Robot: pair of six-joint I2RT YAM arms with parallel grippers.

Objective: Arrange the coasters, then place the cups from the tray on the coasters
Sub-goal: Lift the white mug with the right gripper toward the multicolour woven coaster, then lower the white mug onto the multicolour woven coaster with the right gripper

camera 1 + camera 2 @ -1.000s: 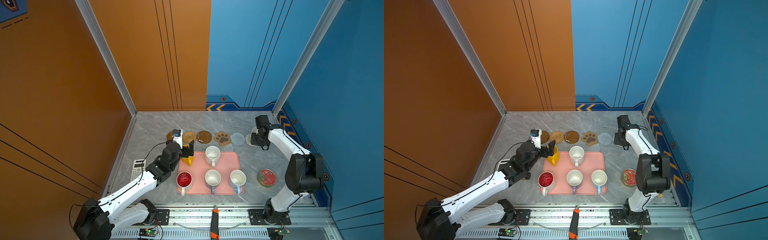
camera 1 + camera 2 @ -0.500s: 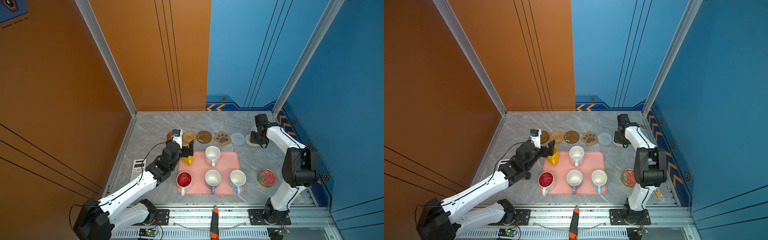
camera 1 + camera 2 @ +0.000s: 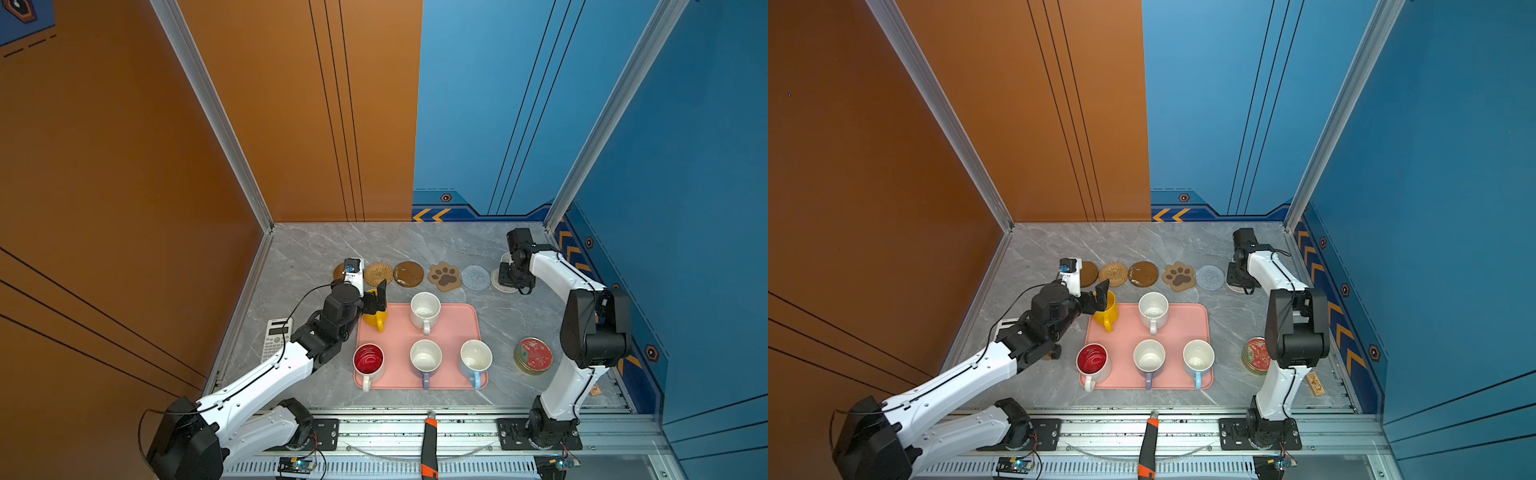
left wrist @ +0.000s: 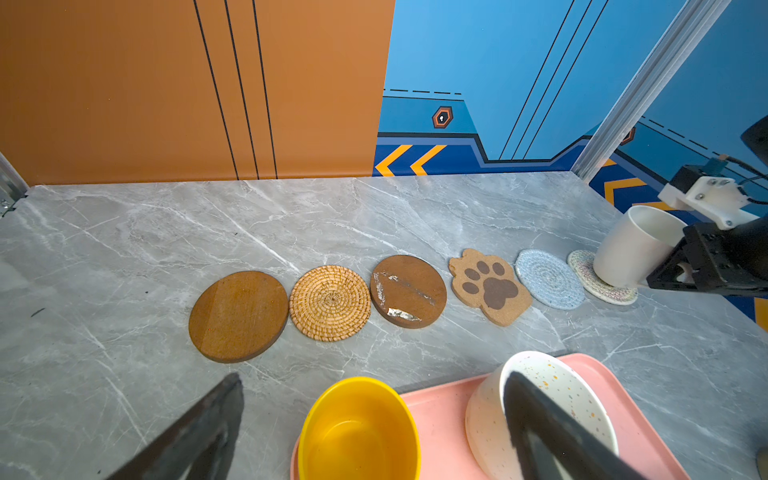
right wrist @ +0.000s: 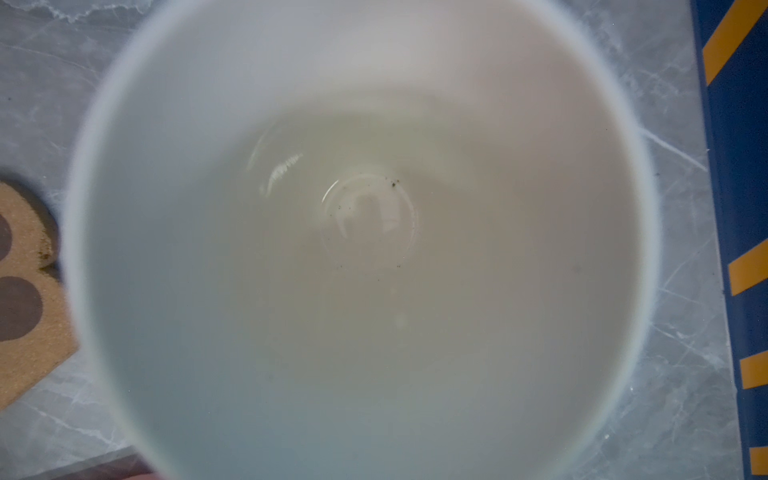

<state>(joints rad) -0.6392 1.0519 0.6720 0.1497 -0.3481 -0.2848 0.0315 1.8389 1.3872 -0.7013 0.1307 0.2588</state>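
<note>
Left wrist view shows your right gripper (image 4: 681, 272) pinching the cream mug (image 4: 627, 249); both top views hide that pinch. Left gripper (image 4: 374, 378) spread, well above the yellow mug (image 4: 357, 436).

Both top views give you the whole table (image 3: 316, 257) from high above its front rail (image 3: 415, 428), looking down toward the back, barely shifted sideways. Your left wrist camera sits low, facing the back wall (image 4: 187, 83) across the paw coaster (image 4: 490, 286). Your right wrist camera looks straight into the cream-white mug (image 5: 365, 232), very close; that coaster's edge shows there too.
</note>
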